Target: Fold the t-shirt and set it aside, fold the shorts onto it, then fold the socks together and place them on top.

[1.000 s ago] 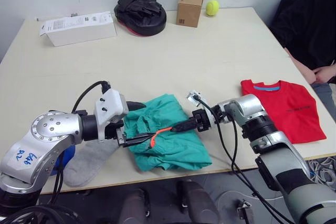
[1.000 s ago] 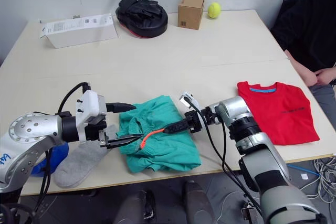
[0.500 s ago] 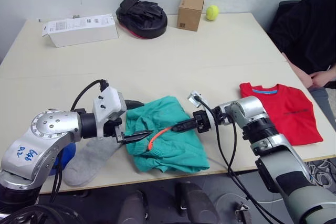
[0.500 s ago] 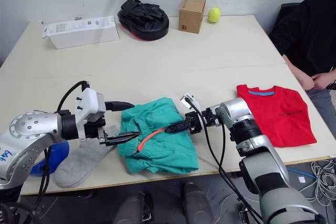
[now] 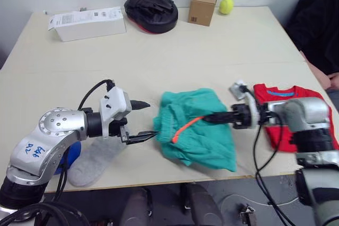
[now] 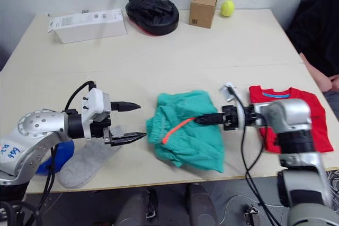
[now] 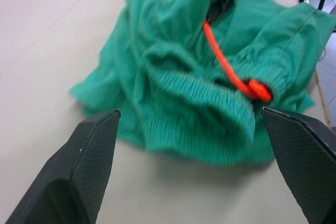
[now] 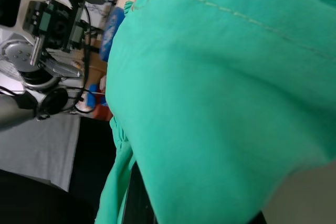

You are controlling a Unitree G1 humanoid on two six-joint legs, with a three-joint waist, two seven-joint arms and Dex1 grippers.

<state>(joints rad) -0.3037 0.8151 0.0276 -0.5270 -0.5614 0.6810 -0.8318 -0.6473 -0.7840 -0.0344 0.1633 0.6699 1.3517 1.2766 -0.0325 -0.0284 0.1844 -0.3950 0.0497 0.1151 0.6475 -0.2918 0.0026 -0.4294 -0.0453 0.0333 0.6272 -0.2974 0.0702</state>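
Between the two grippers: shorts (image 5: 198, 130), held by the right gripper and being carried to the right, orange drawstring (image 5: 185, 129) trailing across the middle. Left gripper (image 5: 144, 119) just beside the shorts' gathered waistband edge, fingers (image 5: 141, 137) spread wide, nothing between them, tips close to the fabric but apart from it. Same in the left wrist view: both fingers flanking the waistband at a gap, drawstring knot nearer one fingertip. Right gripper (image 5: 207, 118) reaching into the shorts from the opposite side, tips buried in the green fabric at the drawstring's end; fingers pinching the shorts there, fabric draped over them in the right wrist view. T-shirt (image 6: 296, 116) flat on the table behind the right gripper's wrist, partly hidden by that arm, blue collar band visible. One grey sock (image 5: 95, 154) lying flat behind and below the left gripper, under its wrist, beside a blue object (image 5: 68, 158). Far side of table, well apart from both grippers: white box (image 5: 87, 23), black glove (image 5: 152, 10), cardboard box (image 5: 203, 5), tennis ball (image 5: 226, 6). Person's arm (image 5: 319, 72) at the table's right edge.
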